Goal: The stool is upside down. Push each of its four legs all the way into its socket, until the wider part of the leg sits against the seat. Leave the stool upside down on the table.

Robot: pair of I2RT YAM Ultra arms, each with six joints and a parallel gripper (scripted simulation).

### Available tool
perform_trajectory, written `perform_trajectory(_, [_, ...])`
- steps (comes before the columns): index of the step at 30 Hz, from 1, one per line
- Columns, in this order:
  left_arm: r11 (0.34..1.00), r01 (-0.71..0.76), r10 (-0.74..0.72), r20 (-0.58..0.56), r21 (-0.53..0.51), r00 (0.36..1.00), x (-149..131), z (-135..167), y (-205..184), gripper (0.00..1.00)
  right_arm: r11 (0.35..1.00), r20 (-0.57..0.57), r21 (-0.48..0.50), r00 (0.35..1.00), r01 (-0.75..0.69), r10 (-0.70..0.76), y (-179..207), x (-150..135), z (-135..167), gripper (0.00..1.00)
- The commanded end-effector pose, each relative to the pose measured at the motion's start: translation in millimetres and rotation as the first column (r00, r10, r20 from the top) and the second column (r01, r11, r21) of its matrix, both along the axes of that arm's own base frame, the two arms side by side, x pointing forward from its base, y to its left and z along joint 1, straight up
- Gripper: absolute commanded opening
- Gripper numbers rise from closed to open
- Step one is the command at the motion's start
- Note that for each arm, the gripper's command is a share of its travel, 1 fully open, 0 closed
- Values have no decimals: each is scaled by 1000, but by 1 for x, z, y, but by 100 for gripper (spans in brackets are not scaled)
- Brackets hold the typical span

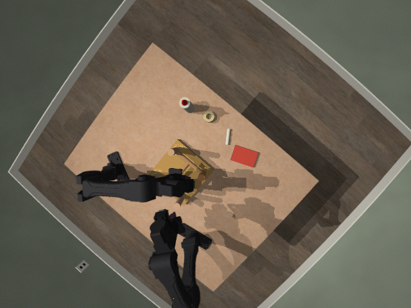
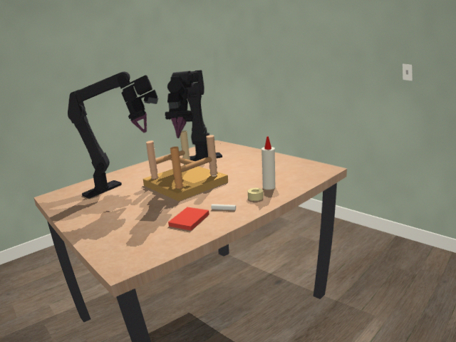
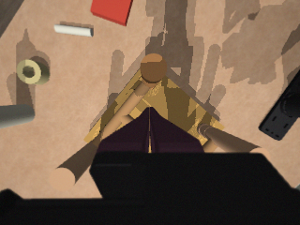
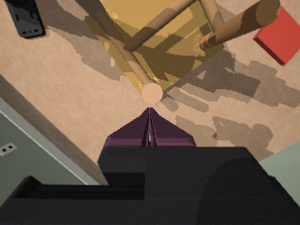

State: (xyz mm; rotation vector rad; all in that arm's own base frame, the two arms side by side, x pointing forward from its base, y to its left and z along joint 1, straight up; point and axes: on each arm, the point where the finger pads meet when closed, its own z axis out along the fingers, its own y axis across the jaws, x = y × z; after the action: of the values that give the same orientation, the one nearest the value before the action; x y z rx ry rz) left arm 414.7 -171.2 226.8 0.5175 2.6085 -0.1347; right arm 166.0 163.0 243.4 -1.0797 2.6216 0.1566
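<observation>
where the left claw (image 1: 187, 184) (image 2: 178, 137) (image 3: 149, 112) hovers, the stool (image 1: 167, 162) (image 2: 199, 175) (image 3: 185, 100) (image 4: 171, 61) lies beneath.

The stool's seat (image 1: 164, 163) (image 2: 184, 191) (image 3: 187, 100) (image 4: 175, 67) was mustard yellow, its legs ranged from pale peach to orange-brown, and both the left gripper (image 2: 178, 136) (image 3: 149, 112) and the right gripper (image 2: 144, 131) (image 4: 149, 112) had dark purple fingers below black bodies. The tabletop (image 1: 132, 115) (image 2: 250, 165) was mottled peach-tan, above a floor (image 1: 212, 43) (image 2: 368, 279) patterned in grey-brown wood grain. The block (image 1: 244, 156) (image 2: 189, 217) (image 3: 112, 10) (image 4: 283, 37) was plain red, the bottle (image 1: 185, 105) (image 2: 268, 169) whitish with a red tip, and the ring (image 1: 205, 119) (image 2: 255, 197) (image 3: 22, 71) pale yellow-green.
</observation>
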Motion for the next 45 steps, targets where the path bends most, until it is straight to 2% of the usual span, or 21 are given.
perform_trajectory(1, [1000, -11, 11, 6, -2, 1000, 3, 5, 6, 0, 1000, -18, -28, 1000, 0, 0, -7, -7, 14, 0])
perform_trajectory(3, [1000, -11, 11, 6, -2, 1000, 3, 5, 6, 0, 1000, 20, 14, 1000, 2, -3, -5, -5, 15, 0])
perform_trajectory(5, [1000, -11, 11, 6, -2, 1000, 3, 5, 6, 0, 1000, 2, -6, 1000, 2, -2, -9, -9, 5, 0])
perform_trajectory(9, [1000, -11, 11, 6, -2, 1000, 3, 5, 6, 0, 1000, 22, 15, 1000, 0, 0, -3, -3, 16, 0])
perform_trajectory(14, [1000, -11, 11, 6, -2, 1000, 3, 5, 6, 0, 1000, 17, 9, 1000, -1, 0, -4, -4, 14, 0])
perform_trajectory(15, [999, -7, 11, 96, -38, 995, -4, 45, 8, 0, 1000, 17, 9, 1000, -1, 0, -4, -4, 14, 0])
perform_trajectory(16, [1000, -9, 9, 33, -13, 999, -14, 20, 12, 0, 1000, 17, 9, 1000, -1, 0, -4, -4, 14, 0])
perform_trajectory(19, [999, -8, 11, 88, -35, 996, -28, 46, 18, 0, 1000, 16, 8, 1000, -1, 0, -4, -4, 13, 0])
perform_trajectory(22, [999, -10, 14, 96, -38, 995, -43, 49, 25, 0, 1000, 14, 7, 1000, -1, 0, -4, -4, 13, 0])
perform_trajectory(26, [997, -5, 17, 176, -71, 984, -71, 81, 36, 0, 1000, 13, 5, 1000, -1, 0, -3, -4, 12, 0])
perform_trajectory(28, [997, -5, 17, 176, -71, 984, -71, 81, 36, 0, 1000, 13, 5, 1000, -1, 0, -3, -4, 12, 0])
perform_trajectory(33, [994, 4, 26, 270, -109, 962, -115, 110, 53, 0, 1000, 10, 2, 1000, -1, 1, -3, -4, 11, 0])
perform_trajectory(34, [994, 44, -21, 224, -97, 974, -124, 95, 42, 0, 1000, 24, 13, 999, 22, -22, 7, 15, 8, 0])
perform_trajectory(35, [997, 53, -45, 119, -60, 992, -137, 67, 41, 0, 997, 80, 70, 996, 26, -31, 29, 40, 12, 0])
perform_trajectory(36, [997, 50, -45, 94, -52, 995, -152, 66, 46, 0, 993, 104, 115, 994, 17, -29, 43, 51, 16, 0])
perform_trajectory(37, [997, 46, -38, 146, -55, 989, -165, 82, 55, 0, 991, 116, 132, 993, 15, -30, 44, 52, 23, 0])
perform_trajectory(43, [995, 102, -102, 31, -3, 994, -221, 55, 66, 0, 977, 196, 213, 979, 17, -60, 85, 106, 27, 0])
perform_trajectory(45, [995, 102, -102, 31, -3, 994, -221, 55, 66, 0, 977, 196, 213, 979, 17, -60, 85, 106, 27, 0])
